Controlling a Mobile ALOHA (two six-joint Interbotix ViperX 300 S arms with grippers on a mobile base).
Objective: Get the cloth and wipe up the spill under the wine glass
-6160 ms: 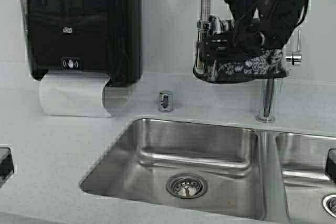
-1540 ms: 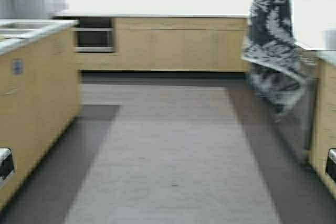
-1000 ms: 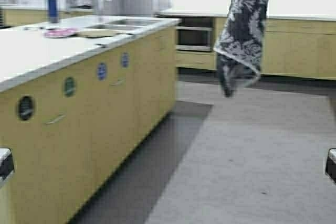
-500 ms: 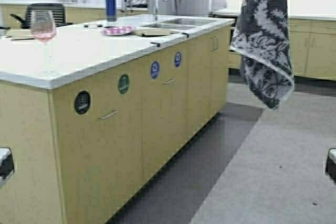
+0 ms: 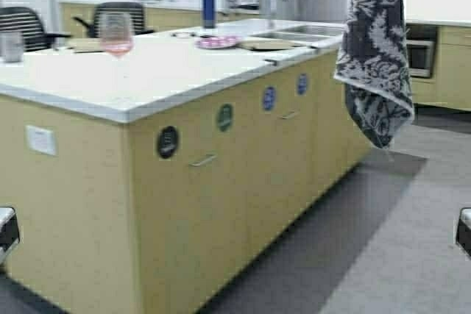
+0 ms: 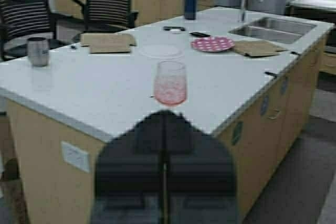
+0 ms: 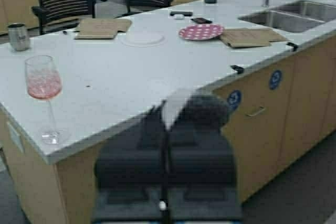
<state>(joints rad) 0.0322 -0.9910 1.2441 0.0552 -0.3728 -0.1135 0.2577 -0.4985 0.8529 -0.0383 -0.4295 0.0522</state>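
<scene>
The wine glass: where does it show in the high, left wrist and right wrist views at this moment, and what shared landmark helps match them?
High view: the wine glass stands on the island counter, upper left.
Left wrist view: centre, just above the left gripper.
Right wrist view: far left, near the counter's edge.
Shared landmark: the pink dotted plate beside the sink.

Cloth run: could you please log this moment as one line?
phase: transit | cloth: hanging from right end effector | wine glass: upright on island | left end effector: shut, empty
</scene>
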